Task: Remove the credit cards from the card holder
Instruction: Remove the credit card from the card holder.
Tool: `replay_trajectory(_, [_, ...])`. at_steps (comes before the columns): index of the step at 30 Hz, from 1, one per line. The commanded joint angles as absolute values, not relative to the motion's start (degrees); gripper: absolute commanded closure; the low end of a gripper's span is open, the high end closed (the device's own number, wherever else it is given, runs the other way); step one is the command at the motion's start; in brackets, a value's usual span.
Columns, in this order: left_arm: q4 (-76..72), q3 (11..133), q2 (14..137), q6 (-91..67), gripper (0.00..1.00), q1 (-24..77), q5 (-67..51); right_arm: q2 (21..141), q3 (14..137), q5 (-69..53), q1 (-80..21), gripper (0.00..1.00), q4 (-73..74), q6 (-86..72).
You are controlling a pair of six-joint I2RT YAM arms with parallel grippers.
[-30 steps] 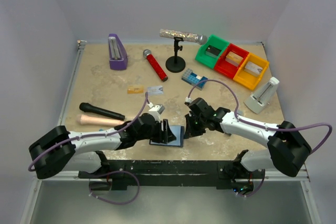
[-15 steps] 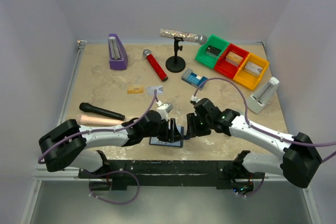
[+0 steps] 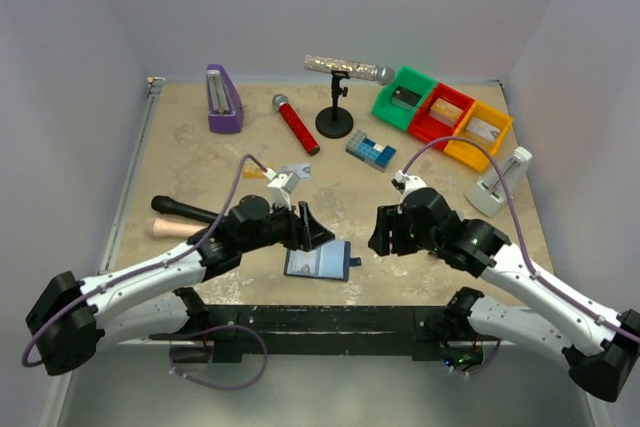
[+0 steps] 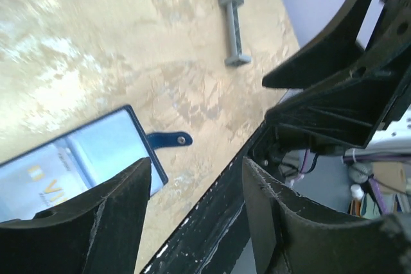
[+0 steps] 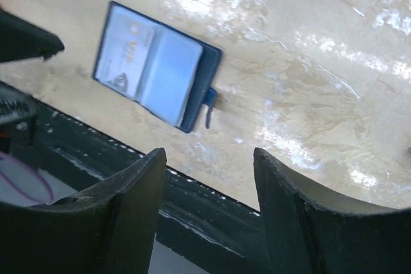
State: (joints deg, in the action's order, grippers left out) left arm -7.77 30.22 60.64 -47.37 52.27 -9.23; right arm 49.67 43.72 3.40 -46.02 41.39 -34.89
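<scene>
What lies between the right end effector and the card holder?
Only bare table and the closure tab of the card holder, as the top view shows.

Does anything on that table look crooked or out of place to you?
Only a small thing. The card holder lies open and a bit askew, close to the table's near edge, with its closure tab sticking out sideways. One card sits in a pocket. Nothing looks spilled or broken.
</scene>
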Motion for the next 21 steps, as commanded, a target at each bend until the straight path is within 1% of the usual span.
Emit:
replay_trajectory(1, [-2.1,29.8,51.5,-45.2,0.37,47.5,-7.9,47.5,46.0,-2.8,-46.8,0.40,36.2,-34.1])
replay_trajectory(4, [1.8,27.3,46.8,-44.3,0.38,45.1,-6.3,50.3,46.8,-7.5,-49.1,0.43,31.0,-35.2])
replay_trajectory(7, [3.5,25.6,46.1,-44.2,0.42,43.8,-5.3,56.9,48.2,-10.9,-51.4,0.48,25.9,-36.3])
replay_trajectory(10, [4.4,24.1,47.3,-44.8,0.49,43.5,-3.2,64.0,49.0,-14.0,-52.6,0.54,20.1,-38.8])
replay_trajectory(12, [4.5,22.2,47.5,-45.6,0.54,43.4,-1.2,67.6,48.2,-14.9,-52.7,0.61,15.7,-41.4])
replay_trajectory(14, [4.1,21.0,47.9,-46.5,0.59,43.3,-0.3,71.5,47.5,-15.3,-52.7,0.64,10.7,-43.8])
replay_trajectory(15, [4.0,20.4,48.3,-47.1,0.61,43.3,2.0,73.0,47.0,-15.6,-52.7,0.66,9.2,-44.7])
replay_trajectory(17, [3.8,19.3,49.4,-47.8,0.65,43.3,2.8,76.3,46.8,-16.4,-52.7,0.66,6.0,-46.7])
replay_trajectory(21, [1.6,17.3,51.4,-48.8,0.68,43.3,2.8,82.0,46.1,-18.0,-52.7,0.63,1.2,-49.7])
